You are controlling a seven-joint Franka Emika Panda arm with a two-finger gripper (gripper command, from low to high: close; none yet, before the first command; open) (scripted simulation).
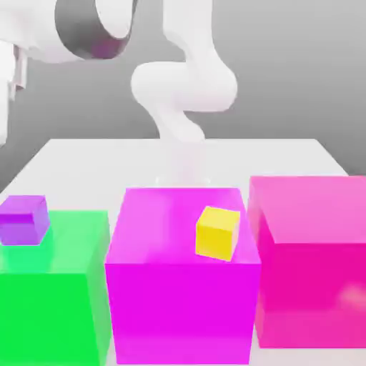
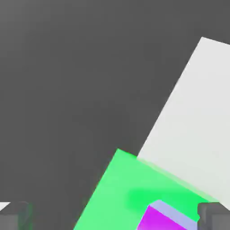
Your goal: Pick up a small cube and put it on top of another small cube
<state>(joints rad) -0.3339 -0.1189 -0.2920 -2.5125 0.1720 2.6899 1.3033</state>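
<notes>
A small purple cube point(image 1: 23, 220) sits on top of a large green block point(image 1: 53, 300) at the exterior view's left. A small yellow cube point(image 1: 217, 232) rests on the large magenta block point(image 1: 182, 286) in the middle. In the hand view my gripper point(image 2: 114, 218) is open, its two dark fingertips point(image 2: 13, 216) standing far apart with nothing held between them. It hovers well above the green block point(image 2: 121, 188), and the purple cube point(image 2: 167, 217) lies beneath, close to one fingertip. The white arm point(image 1: 186, 86) arches over the back of the table.
A large pink block point(image 1: 311, 264) stands at the exterior view's right, taller than the other two. All three blocks line the front of the white table point(image 1: 236, 154). In the hand view, dark floor lies beyond the table point(image 2: 193, 121) edge.
</notes>
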